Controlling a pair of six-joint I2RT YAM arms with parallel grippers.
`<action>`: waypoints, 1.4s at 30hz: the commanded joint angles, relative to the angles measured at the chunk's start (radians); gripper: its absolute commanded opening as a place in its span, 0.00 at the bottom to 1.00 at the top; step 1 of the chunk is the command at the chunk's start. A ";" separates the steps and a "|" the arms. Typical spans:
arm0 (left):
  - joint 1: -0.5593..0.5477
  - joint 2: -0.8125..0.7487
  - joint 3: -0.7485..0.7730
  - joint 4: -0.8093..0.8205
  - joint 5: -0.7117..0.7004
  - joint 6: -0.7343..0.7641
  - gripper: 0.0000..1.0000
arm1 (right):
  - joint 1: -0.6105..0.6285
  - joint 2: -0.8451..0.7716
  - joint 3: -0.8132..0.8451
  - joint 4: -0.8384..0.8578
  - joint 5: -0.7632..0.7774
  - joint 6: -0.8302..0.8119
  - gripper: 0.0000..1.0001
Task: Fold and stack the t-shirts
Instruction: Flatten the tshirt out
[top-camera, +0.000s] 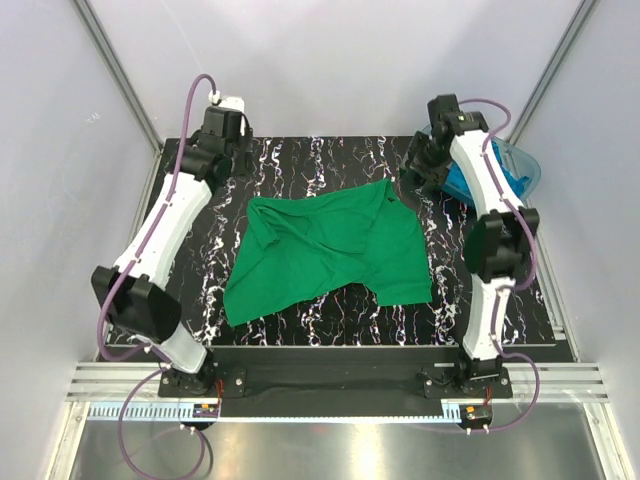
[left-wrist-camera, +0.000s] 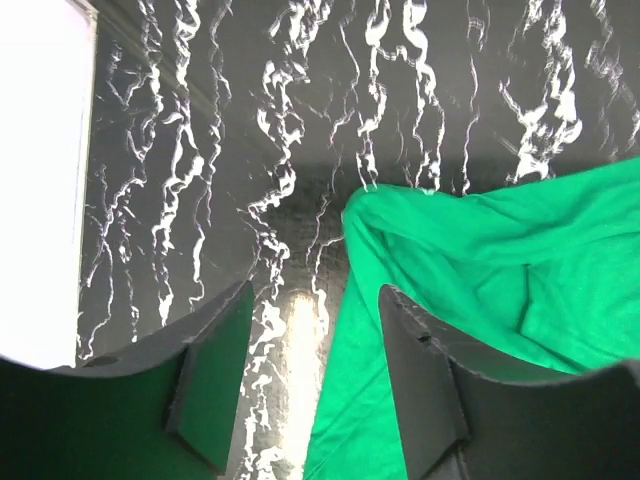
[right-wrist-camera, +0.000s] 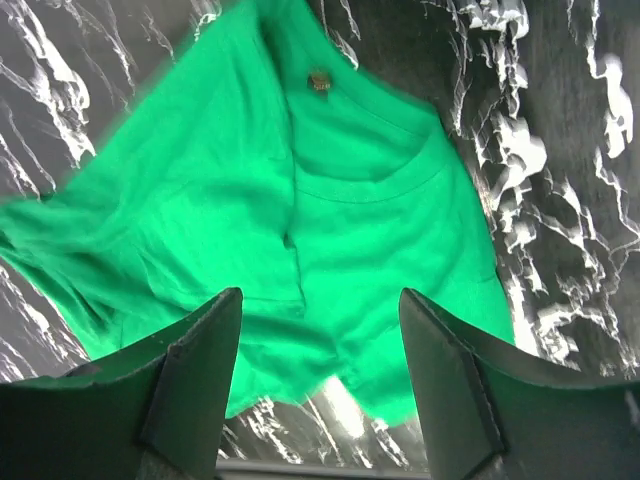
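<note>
My left gripper (left-wrist-camera: 315, 300) and right gripper (right-wrist-camera: 320, 300) hang over the far end of the table (top-camera: 300, 160), both with jaws apart and empty. The green shirt (top-camera: 330, 255) lies rumpled mid-table between them, its length slanting from near left to the collar at far right. The collar looks closer to my right gripper; my left overlooks the shirt's far-left corner.

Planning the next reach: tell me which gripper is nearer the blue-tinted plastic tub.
Right. The right gripper hovers beside the tub at the far right; the left gripper is over the far-left corner.
</note>
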 joint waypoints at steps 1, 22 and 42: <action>-0.023 -0.068 -0.015 -0.051 -0.001 -0.058 0.60 | 0.010 -0.290 -0.220 -0.060 -0.034 -0.054 0.72; -0.149 -0.707 -0.896 -0.040 0.296 -0.667 0.48 | -0.142 -0.895 -1.376 0.255 -0.034 0.293 0.49; -0.151 -0.855 -0.953 -0.119 0.256 -0.733 0.57 | -0.169 -0.890 -1.556 0.524 0.038 0.342 0.38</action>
